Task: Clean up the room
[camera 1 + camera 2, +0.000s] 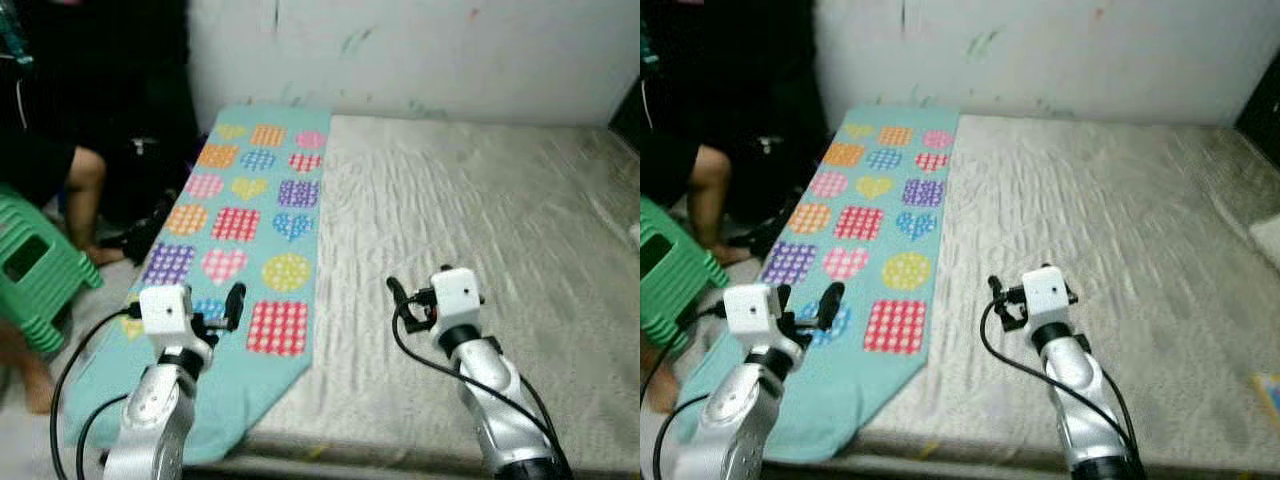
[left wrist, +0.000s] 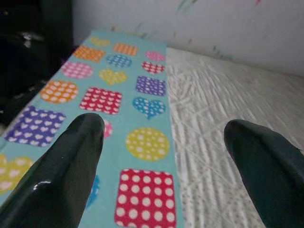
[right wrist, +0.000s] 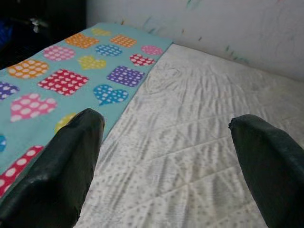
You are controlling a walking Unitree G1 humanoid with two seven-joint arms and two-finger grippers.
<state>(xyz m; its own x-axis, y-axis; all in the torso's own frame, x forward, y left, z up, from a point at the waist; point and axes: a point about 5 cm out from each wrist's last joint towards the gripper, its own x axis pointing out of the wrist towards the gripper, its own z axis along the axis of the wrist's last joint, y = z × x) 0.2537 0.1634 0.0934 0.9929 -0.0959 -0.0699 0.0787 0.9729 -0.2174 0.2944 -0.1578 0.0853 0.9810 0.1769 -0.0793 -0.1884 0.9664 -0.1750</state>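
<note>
The robot faces the mattress (image 1: 480,220), both grippers spread wide: the left gripper (image 1: 222,312) hovers over the blanket's (image 1: 250,215) near end (its length running toward the wall), the right gripper (image 1: 408,302) farther off.

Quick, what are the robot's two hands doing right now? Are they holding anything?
Left gripper: open, holding nothing, over the teal patterned blanket.
Right gripper: open, holding nothing, over the grey mattress.
</note>
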